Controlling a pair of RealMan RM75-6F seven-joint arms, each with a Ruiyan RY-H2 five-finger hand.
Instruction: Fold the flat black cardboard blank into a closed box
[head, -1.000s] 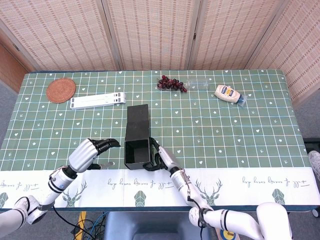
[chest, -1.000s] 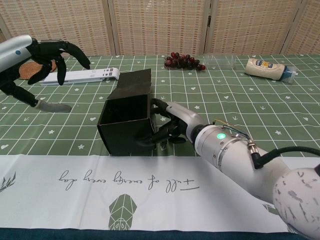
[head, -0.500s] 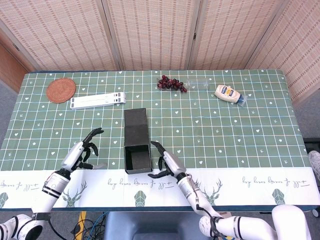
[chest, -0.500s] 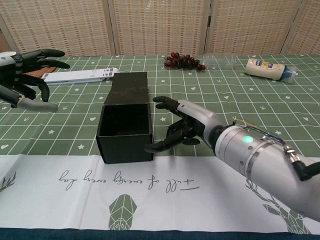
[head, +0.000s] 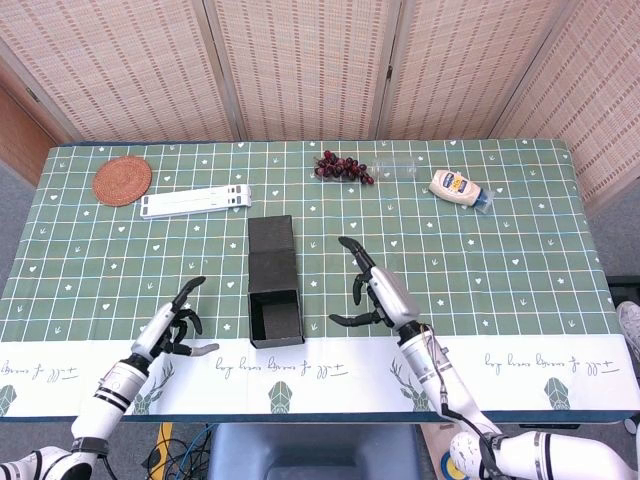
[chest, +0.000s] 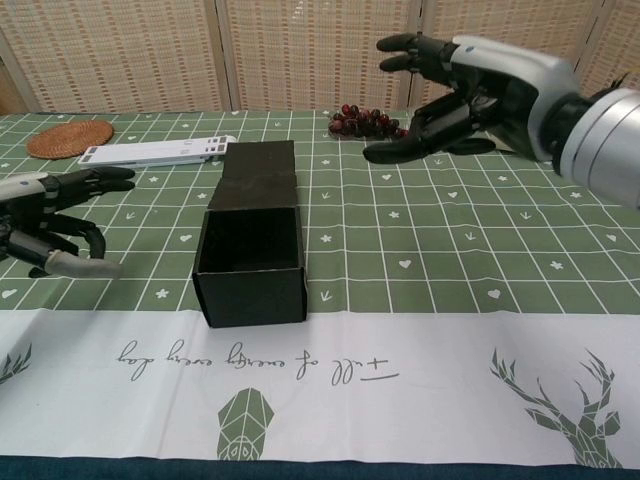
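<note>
So the black cardboard box (head: 275, 294) is mostly there: walls are up and it stands on its own, mouth open to the top, with the lid flap (head: 272, 240) lying flat on the far side, away from the robot. What's left, I'd say, is swinging that flap over and tucking it in. Can't tell from here whether the bottom is properly locked. It's matte black, squarish, edges look crisp, nothing inside as far as I can see. It sits near the front of the green checked tablecloth (head: 500, 250), just behind the white deer-print border.

Neither hand is on it. The left hand (head: 175, 328) hovers low off to its left, fingers loosely spread, holding nothing. The right hand (head: 375, 294) is raised to its right, fingers apart, empty too.

Further back: a white folding stand (head: 196, 202), woven coaster (head: 122, 180), grapes (head: 342, 167) and a mayo bottle (head: 458, 187)
</note>
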